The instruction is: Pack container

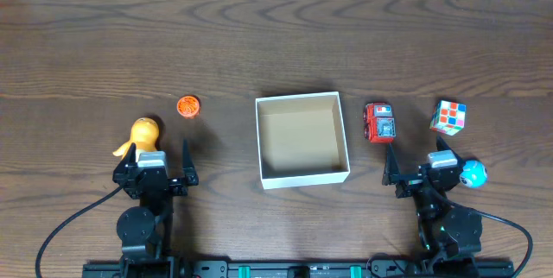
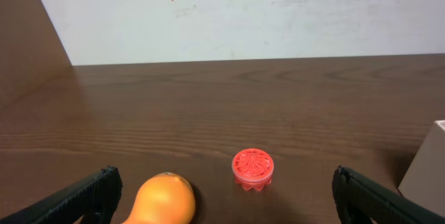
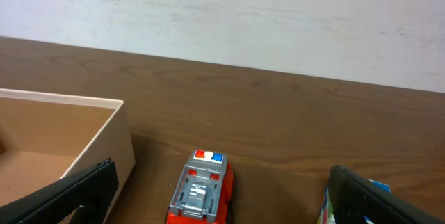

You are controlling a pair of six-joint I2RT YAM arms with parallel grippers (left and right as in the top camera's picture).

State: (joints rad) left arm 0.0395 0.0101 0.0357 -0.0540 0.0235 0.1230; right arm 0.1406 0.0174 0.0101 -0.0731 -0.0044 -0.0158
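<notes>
1. Dark wood-grain tabletop fills the overhead view, and a plain white wall rises behind its far edge in both wrist views.
2. The container sits in the middle of the tabletop, between the two arms. It is upright, with thin white walls, and its tan-brown floor is in full view.
3. The left hand is at the near left, with its fingers spread wide and gripping nothing.
4. An orange rounded toy lies just beyond that hand. In the left wrist view it shows between the two fingers, closer to the left one.
5. A small red ridged disc rests farther out and a little to the right, apart from the orange toy and well left of the container.
6. The right hand is at the near right, also spread wide and holding nothing.
7. A red toy truck with a grey top and red and blue roof lights stands ahead of it, near the container's right wall but not touching it.
8. A colour-tiled puzzle cube lies right of the truck, apart from it.
9. A blue ball sits against the outer side of the right hand, partly hidden by it.
</notes>
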